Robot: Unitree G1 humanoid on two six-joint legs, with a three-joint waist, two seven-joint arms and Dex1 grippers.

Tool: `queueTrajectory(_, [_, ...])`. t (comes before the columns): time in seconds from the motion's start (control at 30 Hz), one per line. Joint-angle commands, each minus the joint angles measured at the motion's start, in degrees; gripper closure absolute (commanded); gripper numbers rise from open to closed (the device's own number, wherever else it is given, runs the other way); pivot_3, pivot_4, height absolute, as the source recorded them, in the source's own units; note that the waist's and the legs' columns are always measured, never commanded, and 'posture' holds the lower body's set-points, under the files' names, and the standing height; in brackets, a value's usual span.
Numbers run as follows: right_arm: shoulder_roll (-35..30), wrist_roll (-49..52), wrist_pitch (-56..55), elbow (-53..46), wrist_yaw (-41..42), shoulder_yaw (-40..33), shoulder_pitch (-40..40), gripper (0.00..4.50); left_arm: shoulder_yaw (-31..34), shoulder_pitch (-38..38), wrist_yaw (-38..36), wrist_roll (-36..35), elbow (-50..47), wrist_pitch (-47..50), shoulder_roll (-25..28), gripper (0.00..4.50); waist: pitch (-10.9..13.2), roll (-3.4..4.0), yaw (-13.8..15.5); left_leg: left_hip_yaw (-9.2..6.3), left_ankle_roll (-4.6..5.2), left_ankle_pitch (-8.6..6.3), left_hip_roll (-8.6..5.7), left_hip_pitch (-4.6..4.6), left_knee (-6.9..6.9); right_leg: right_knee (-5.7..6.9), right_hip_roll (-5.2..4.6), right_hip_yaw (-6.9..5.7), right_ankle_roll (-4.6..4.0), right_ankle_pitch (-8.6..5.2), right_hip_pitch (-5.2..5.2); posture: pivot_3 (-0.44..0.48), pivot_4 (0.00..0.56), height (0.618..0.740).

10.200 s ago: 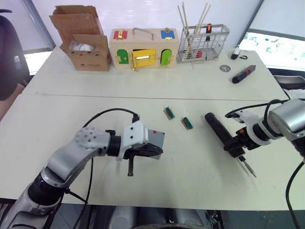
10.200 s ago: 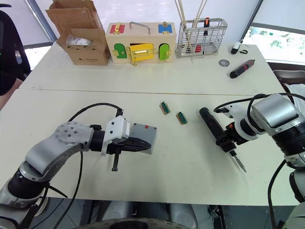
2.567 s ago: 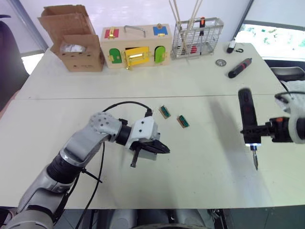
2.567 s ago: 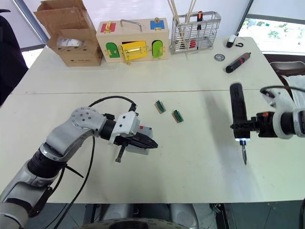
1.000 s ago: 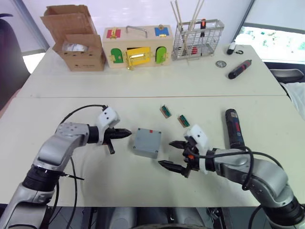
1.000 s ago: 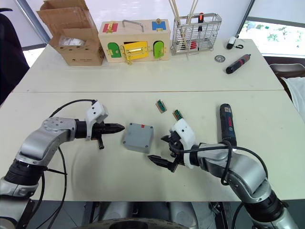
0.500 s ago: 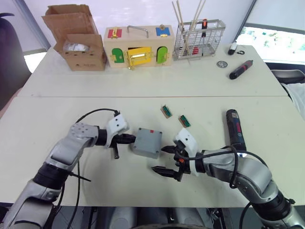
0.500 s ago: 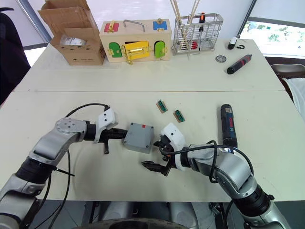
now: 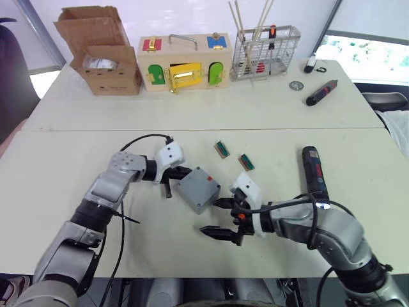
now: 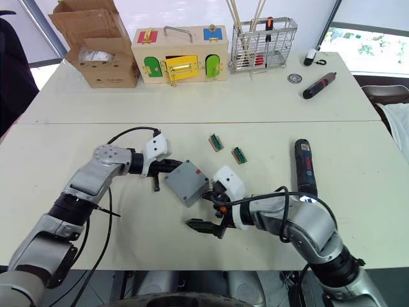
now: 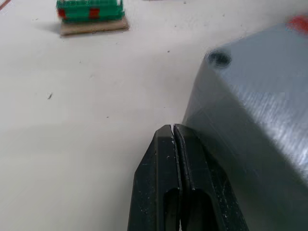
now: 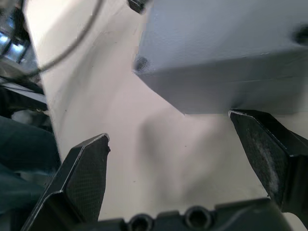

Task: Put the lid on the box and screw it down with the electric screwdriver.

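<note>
No text, brand, number or sign can be read on anything. Small print is seen on the cardboard carton point(image 9: 114, 67), beside the wooden latch box point(image 9: 184, 62), but it cannot be made out. The small red mark on the box point(image 9: 199, 189) carries no legible characters.

Two pale tables point(image 9: 268, 115) stand pushed together, their seam running well beyond both grippers. Bright windows point(image 9: 367, 54) lie past the far right corner; a dark chair point(image 9: 9, 77) stands far left.
</note>
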Motion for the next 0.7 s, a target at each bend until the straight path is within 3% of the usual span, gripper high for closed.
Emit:
queueTrajectory(0.03, [-4.0,-0.8,-1.7,-1.6,2.3,-3.5,-1.0,0.04,1.9,2.1,-1.9,1.0,-2.0,-1.3,4.7,4.5,0.0,0.0,0.0,-0.01,0.0,0.0,0.0,0.0,-0.01,0.0,0.0,0.0,0.0,0.0,0.0,0.0,0.15,0.74])
queueTrajectory(0.13, [-6.9,-3.3,-4.5,0.8,4.5,-2.9,-2.5,0.04,3.5,5.2,-3.1,-0.5,-5.6,0.8,7.8,4.5,0.0,0.0,-0.3,-0.01,0.01,0.0,0.02,0.01,-0.04,-0.01,0.01,0.01,0.0,0.0,-0.01,0.0,0.15,0.74])
queueTrajectory(0.33, [-6.6,-7.9,-10.0,6.2,9.0,1.7,-5.9,0.04,6.1,11.8,-4.7,-6.0,-17.3,9.1,11.0,4.5,0.0,0.0,0.0,0.0,0.02,-0.01,0.04,0.0,-0.05,-0.01,0.0,0.01,0.0,0.0,-0.01,0.0,0.15,0.74])
queueTrajectory(0.7, [-3.1,-13.3,-15.4,12.0,13.9,6.9,-10.4,0.04,5.9,15.6,-0.5,-7.9,-24.1,14.8,9.7,4.5,0.0,0.0,0.2,-0.01,0.02,-0.01,0.03,0.0,0.0,0.0,-0.02,0.0,0.0,0.0,0.01,0.0,0.15,0.74])
